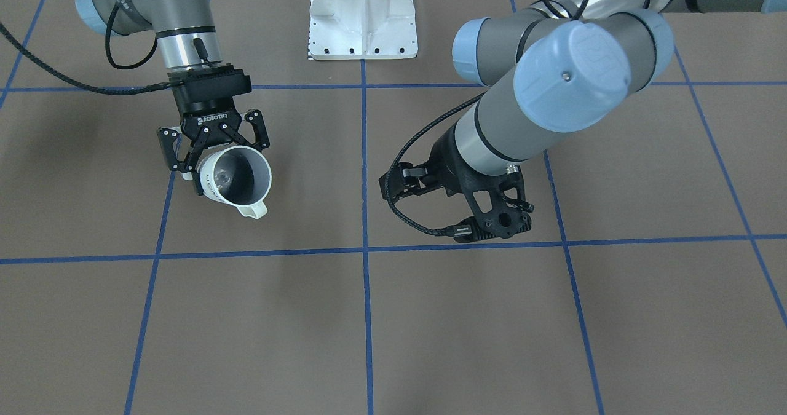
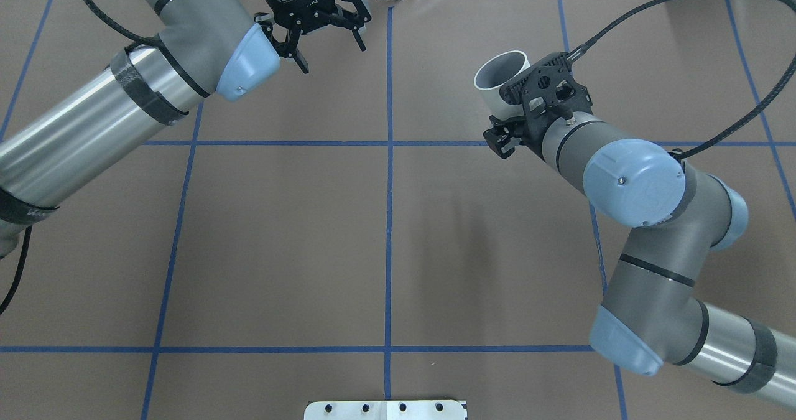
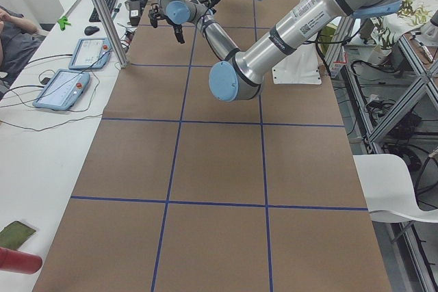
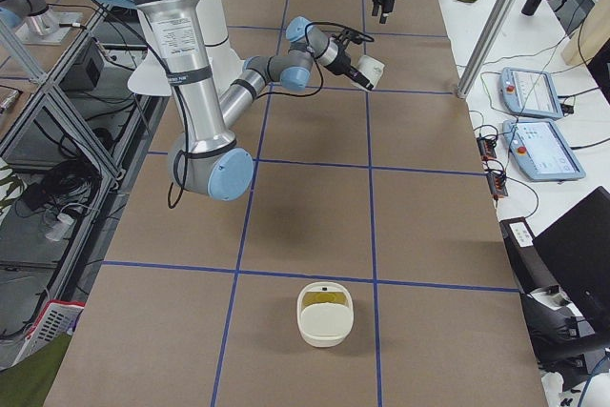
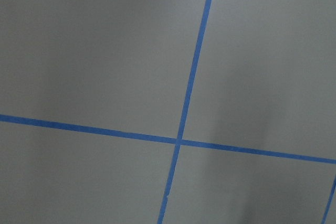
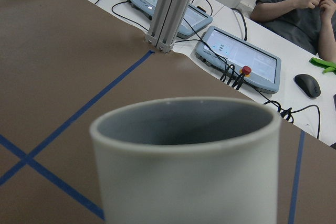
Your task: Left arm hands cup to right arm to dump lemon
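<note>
Handover is still to come: the right gripper (image 1: 232, 168) clamps the cup (image 1: 246, 181), the left gripper (image 2: 331, 50) hangs open, empty; tipping remains.

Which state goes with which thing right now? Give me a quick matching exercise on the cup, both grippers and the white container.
Things:
1. cup
2. left gripper
3. right gripper
4. white container

States:
A. open, holding nothing
B. resting flat, with a yellow-green piece inside
C. tilted, held in the air
D. shut on the cup

Pairs: 1-C, 2-A, 3-D, 4-B
</note>
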Robot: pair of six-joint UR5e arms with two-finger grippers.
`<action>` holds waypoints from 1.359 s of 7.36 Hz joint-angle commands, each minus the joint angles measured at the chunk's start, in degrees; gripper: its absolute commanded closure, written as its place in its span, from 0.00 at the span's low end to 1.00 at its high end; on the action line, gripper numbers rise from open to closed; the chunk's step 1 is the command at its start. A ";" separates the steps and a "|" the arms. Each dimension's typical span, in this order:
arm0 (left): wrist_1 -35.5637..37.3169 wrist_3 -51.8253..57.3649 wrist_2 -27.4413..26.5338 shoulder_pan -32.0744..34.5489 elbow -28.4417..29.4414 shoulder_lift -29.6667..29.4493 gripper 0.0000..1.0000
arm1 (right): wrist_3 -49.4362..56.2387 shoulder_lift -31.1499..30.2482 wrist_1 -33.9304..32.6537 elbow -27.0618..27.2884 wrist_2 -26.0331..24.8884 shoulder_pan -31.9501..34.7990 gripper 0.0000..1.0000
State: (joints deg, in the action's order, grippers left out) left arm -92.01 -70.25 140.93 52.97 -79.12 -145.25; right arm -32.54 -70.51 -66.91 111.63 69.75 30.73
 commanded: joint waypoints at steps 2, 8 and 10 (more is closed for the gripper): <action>-8.94 -10.77 0.22 -2.25 1.77 -0.39 0.00 | -3.23 3.09 -0.51 -0.79 -7.49 -5.48 1.00; -22.77 -20.98 4.52 -3.83 2.40 -0.39 0.00 | -3.85 3.37 0.02 -1.06 -14.20 -8.40 1.00; -23.30 -20.98 4.44 -5.15 2.39 -0.83 0.00 | -3.85 3.37 0.11 -0.97 -14.20 -8.40 1.00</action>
State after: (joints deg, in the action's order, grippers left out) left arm -114.84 -91.18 145.35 48.67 -76.66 -145.87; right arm -36.38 -67.15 -66.84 110.58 55.56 22.37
